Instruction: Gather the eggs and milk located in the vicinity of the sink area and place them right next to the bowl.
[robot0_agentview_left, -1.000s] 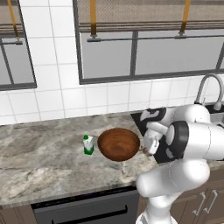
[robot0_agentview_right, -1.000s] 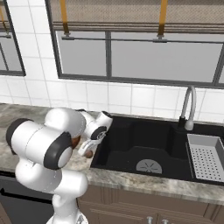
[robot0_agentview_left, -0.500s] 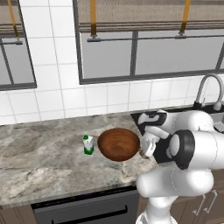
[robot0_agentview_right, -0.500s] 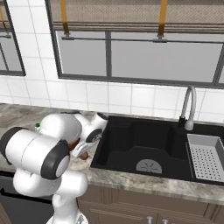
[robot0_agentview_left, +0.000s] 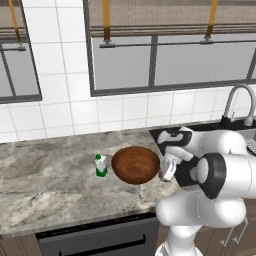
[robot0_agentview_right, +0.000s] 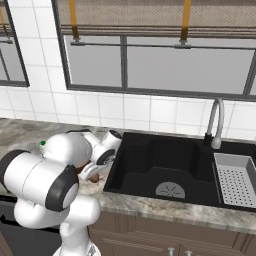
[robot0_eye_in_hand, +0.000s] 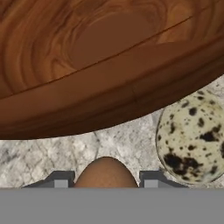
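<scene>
The brown egg (robot0_eye_in_hand: 105, 172) sits between my gripper's (robot0_eye_in_hand: 105, 180) two fingertips, and the gripper is shut on it. Just beyond it rises the glossy wooden bowl (robot0_eye_in_hand: 109, 65). In the left base view my gripper (robot0_agentview_left: 167, 171) hangs low at the right rim of the bowl (robot0_agentview_left: 135, 164), just above the counter. The milk (robot0_agentview_left: 101, 165), a small white carton with a green base, stands upright just left of the bowl. The black sink (robot0_agentview_right: 167, 167) lies to the right of the arm. From the right base view my arm hides most of the bowl, and my gripper (robot0_agentview_right: 89, 173) points down at the counter edge.
A speckled egg (robot0_eye_in_hand: 192, 142) lies on the marble counter (robot0_eye_in_hand: 48, 157) beside the bowl, close to the held egg. A silver faucet (robot0_agentview_right: 214, 124) and a grey perforated tray (robot0_agentview_right: 236, 184) sit at the sink's far right. Tiled wall and windows close off the back.
The arm's elbow has swung a little and the hand has settled slightly lower by the bowl's right rim. The egg stays in the grip.
</scene>
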